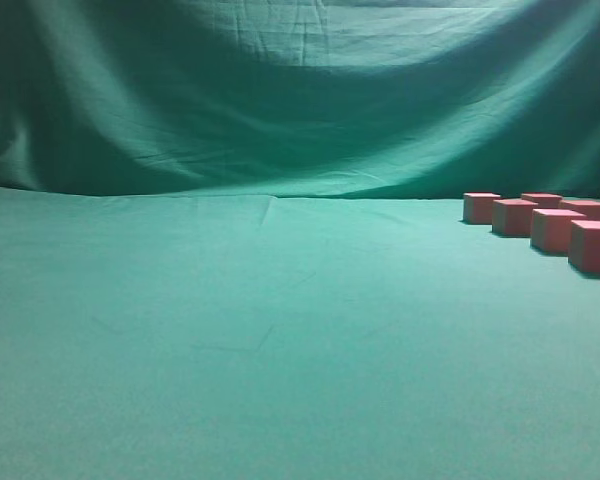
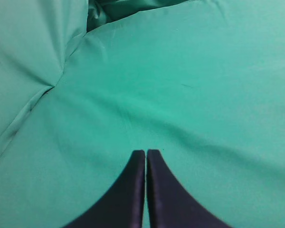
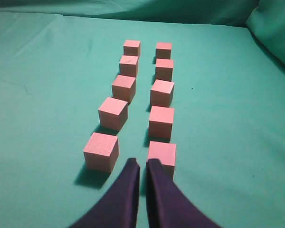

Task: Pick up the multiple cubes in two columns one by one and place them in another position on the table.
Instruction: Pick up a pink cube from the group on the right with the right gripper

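Ten cubes stand on the bench in two columns of five, as the right wrist view shows them, running from about six o'clock up toward twelve, each block apart from its neighbours and the left column a little skewed. In the exterior view only a few of them show, bunched at about three o'clock near the backdrop. The right claw has its tips pressed almost together and pinches nothing; it sits over the near end of the gap between the columns, with the nearest right-column cube just beside it at about one o'clock. The left claw is likewise pressed together and empty, over bare cloth. The blocks look light, rigid and matte, so they should not slip or crush; a judgement only. Best hold is across two opposite flat side faces, squarely, with the tips spread first and lowered clear of the neighbouring block.
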Robot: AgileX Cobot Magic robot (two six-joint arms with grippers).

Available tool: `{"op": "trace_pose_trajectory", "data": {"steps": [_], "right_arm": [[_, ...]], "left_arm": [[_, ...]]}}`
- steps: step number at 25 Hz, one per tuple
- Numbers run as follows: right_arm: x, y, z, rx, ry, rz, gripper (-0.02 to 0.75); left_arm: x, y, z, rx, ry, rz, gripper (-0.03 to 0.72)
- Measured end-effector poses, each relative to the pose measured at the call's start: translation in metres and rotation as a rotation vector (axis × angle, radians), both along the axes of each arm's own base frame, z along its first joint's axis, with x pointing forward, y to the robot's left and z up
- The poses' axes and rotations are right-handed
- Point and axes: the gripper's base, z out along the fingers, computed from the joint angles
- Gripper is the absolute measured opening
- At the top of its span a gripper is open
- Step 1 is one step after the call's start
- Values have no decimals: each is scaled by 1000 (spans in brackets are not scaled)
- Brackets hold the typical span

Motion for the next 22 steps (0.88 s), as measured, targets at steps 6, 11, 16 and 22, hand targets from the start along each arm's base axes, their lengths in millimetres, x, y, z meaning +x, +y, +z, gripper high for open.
{"op": "trace_pose_trajectory", "data": {"steps": [6, 11, 16, 22], "right_arm": [[0, 0, 0, 0, 0, 0, 47], [0, 0, 0, 0, 0, 0, 47], [0, 0, 0, 0, 0, 0, 47], [0, 0, 0, 0, 0, 0, 47]], "left_arm": [[0, 0, 0, 0, 0, 0, 0], [0, 0, 0, 0, 0, 0, 0], [0, 0, 0, 0, 0, 0, 0], [0, 0, 0, 0, 0, 0, 0]]}}
